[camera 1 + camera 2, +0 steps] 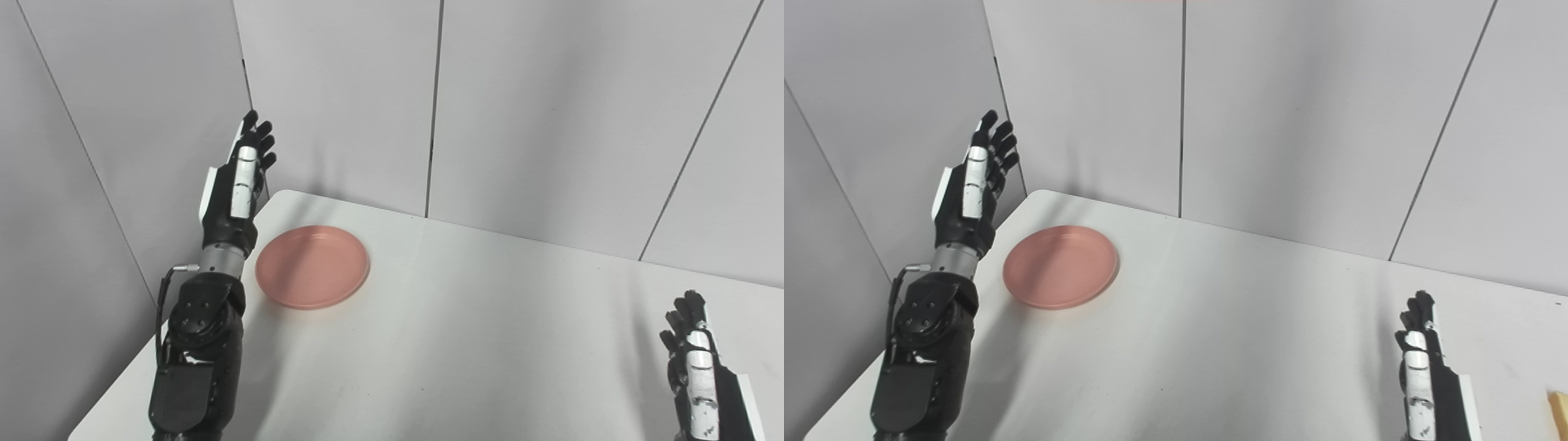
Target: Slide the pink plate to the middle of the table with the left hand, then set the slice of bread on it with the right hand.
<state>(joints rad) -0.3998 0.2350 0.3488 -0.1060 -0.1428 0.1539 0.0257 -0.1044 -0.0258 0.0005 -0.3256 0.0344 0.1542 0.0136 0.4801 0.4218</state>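
While the left hand (242,184) is raised off the far-left corner of the bench (465,343), its fingers (260,138) are straight, slightly apart, holding nothing. Pink plate (312,265) sits just right of it, not touching. Right hand (1424,361) is near-right, also loose and empty. Bread (1559,411) peeks in at the right edge.

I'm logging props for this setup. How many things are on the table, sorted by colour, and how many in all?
Pink: 1, the pink plate, lying flat near the table's far left corner.
Yellowish: 1, a sliver at the right edge of the right eye view, likely the bread slice, mostly cut off.
Total: 2.
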